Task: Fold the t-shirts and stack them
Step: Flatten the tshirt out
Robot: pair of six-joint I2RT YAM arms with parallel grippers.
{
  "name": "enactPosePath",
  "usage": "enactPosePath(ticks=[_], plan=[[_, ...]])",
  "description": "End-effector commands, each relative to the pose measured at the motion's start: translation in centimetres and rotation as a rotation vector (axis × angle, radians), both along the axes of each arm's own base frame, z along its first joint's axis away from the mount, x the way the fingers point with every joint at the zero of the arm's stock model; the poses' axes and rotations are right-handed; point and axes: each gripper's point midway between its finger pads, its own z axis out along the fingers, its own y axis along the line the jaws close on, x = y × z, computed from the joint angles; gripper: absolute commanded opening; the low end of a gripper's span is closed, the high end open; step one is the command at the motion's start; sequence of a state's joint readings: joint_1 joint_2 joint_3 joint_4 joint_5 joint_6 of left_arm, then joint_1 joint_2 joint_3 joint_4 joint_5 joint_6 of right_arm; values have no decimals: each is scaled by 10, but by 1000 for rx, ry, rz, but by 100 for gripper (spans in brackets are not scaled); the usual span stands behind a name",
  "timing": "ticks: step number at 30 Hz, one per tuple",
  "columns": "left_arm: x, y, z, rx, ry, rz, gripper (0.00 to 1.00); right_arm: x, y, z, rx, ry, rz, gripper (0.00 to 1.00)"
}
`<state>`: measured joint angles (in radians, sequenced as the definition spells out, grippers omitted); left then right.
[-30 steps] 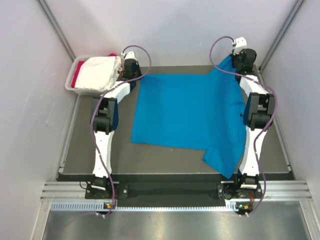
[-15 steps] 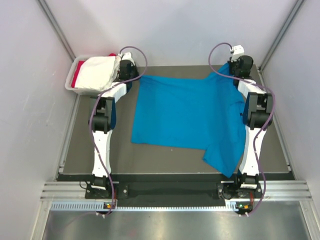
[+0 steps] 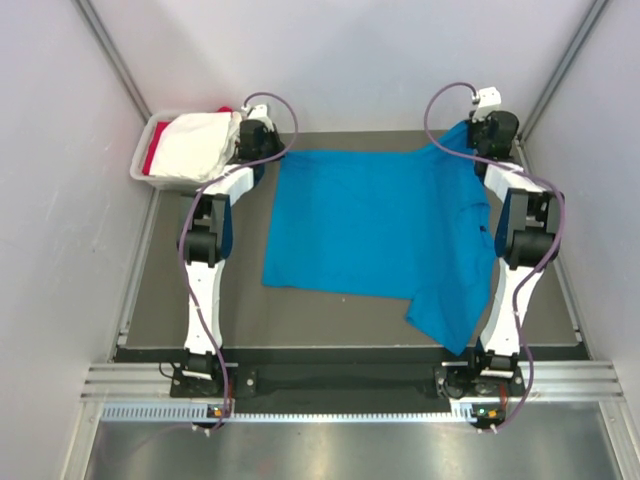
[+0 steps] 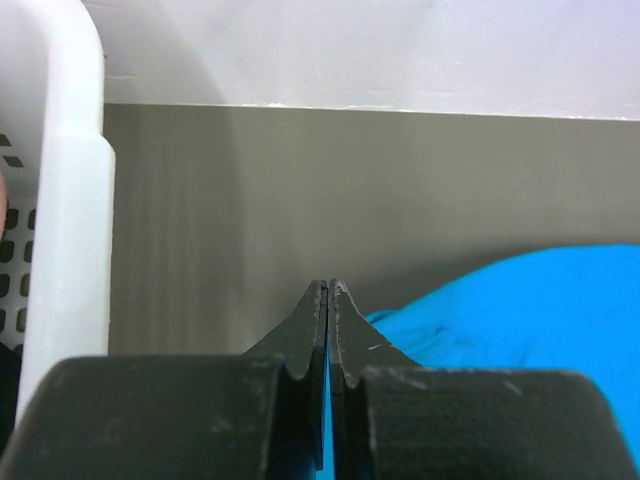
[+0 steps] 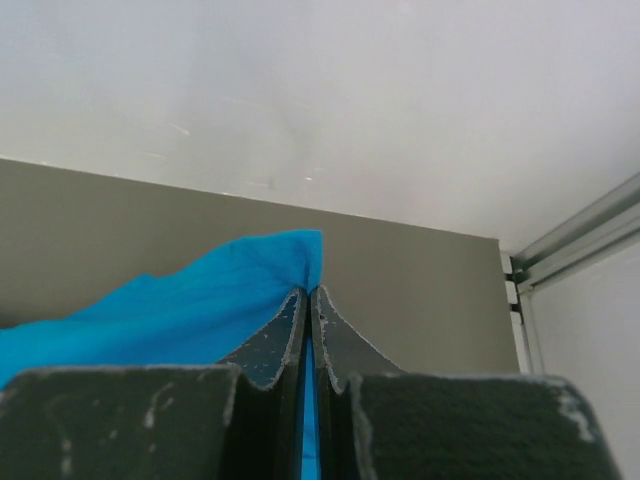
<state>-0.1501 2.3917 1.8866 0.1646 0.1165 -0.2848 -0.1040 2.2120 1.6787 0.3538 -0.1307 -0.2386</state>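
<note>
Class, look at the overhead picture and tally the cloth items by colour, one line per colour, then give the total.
bright blue short-sleeved t-shirt, spread out flat: 1
white cloth bundle, in the pale grey plastic tub: 1 (it cannot be told whether it holds more than one garment)
red cloth, beneath the white in the same tub: 1
Total: 3

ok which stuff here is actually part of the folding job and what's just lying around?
Job: blue t-shirt, far corners pinched by the left hand and right hand; white t-shirt; red t-shirt.
Lying around: pale tub holding those two; table.
</note>
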Motion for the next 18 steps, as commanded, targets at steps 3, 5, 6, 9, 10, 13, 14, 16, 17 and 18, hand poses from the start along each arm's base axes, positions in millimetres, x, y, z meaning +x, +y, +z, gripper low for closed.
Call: enactPosePath(ticks=[3,5,6,9,10,13,14,16,17,18], plan=[[-4,2,26,4,-33,-13,0,-21,-20,86,14,-194,-36,0],[-6,3,22,9,-21,-13,0,-26,-26,84,16,-196,-41,0],[-7,2,20,7,-16,-22,0,-28,-26,87,14,-201,-37,0],[-9,-1,18,-2,-14,-33,0,-30,-28,83,14,-190,-40,0],[-9,0,16,-2,-12,-30,0,-30,-27,81,16,-188,-36,0],[-8,2,16,5,-17,-21,0,-28,-26,78,25,-184,-32,0],[-7,2,17,9,-21,-19,0,-27,-26,78,26,-185,-31,0],[-6,2,19,7,-27,-21,0,-26,-25,73,32,-176,-27,0],[-5,1,19,4,-29,-21,0,-24,-23,73,35,-176,-15,0],[-4,1,22,3,-40,-20,0,-23,-22,71,39,-171,-9,0]])
